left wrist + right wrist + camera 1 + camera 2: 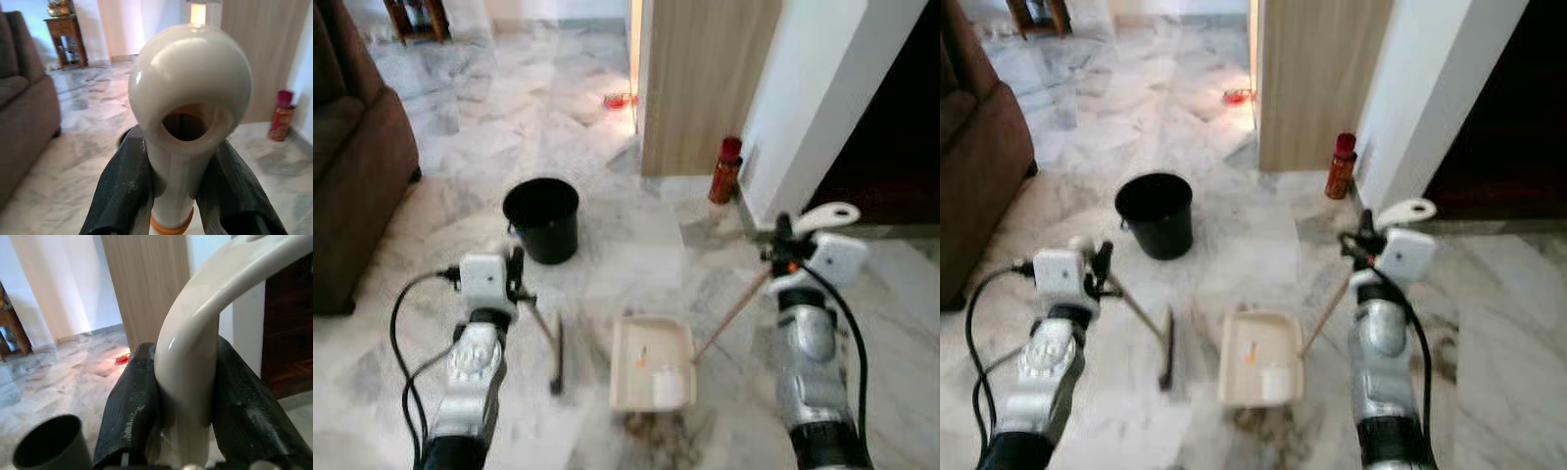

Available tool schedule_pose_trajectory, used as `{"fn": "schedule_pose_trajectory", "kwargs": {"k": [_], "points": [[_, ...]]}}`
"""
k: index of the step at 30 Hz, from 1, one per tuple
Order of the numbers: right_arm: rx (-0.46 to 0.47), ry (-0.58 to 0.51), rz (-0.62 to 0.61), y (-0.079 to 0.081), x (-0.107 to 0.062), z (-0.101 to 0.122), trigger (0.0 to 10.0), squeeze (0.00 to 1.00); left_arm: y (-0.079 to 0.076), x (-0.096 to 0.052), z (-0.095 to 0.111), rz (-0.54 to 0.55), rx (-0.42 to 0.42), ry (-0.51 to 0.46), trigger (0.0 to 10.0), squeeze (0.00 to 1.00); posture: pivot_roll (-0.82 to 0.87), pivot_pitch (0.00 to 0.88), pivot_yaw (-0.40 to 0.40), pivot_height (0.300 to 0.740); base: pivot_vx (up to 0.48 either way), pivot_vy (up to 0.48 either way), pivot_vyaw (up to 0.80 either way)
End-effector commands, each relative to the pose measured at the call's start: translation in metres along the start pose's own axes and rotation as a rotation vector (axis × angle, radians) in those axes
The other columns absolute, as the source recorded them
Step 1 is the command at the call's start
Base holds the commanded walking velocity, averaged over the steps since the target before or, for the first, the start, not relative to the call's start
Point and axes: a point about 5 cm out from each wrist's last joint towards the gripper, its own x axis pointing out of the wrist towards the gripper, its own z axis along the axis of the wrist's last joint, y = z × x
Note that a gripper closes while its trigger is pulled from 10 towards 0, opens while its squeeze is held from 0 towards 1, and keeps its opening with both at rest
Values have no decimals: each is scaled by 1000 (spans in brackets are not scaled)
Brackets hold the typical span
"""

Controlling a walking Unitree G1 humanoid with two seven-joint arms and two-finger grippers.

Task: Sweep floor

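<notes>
- The left gripper (172, 196) has its jaws pinching the cream top of the brush handle (540, 328), which slants down toward the middle of the floor.
- The right gripper (183, 423) has its jaws clamped on the curved cream grip of the dustpan handle (732, 313), which slopes down toward the robot's left.
- The dustpan (651, 360) lies flat on the marble floor (607, 147) with scraps in it, its long axis running near to far; a brown patch of the marble lies just at its near edge.
- The brush head (557, 354) rests just beside the pan's left wall, its long axis also near to far.
- To do well, I judge: hold the pan's lip pressed down and draw the brush in short strokes toward it.
- Farther off stands a black bucket (541, 217).
</notes>
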Motion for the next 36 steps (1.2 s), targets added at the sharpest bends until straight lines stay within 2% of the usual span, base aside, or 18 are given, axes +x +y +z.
{"fn": "schedule_pose_trajectory", "kwargs": {"k": [1,8,28,31,36], "points": [[29,-56,-11,-2,3,13,10000,0,-2,4,9,-4,2,-39,10000,0,71,120,33,740,0,371,0],[30,-61,-7,1,4,14,10000,0,-2,4,9,-3,5,-38,10000,0,73,121,34,740,0,331,0],[13,-83,12,7,5,22,10000,0,-4,5,10,-30,19,-45,10000,0,70,127,41,740,0,0,0],[20,-119,24,11,7,30,10000,0,-5,4,9,-36,23,-41,10000,0,73,110,41,740,85,0,0],[73,-228,68,23,13,58,10000,0,-6,4,9,-40,23,-41,10000,0,78,91,40,740,289,0,0]]}}
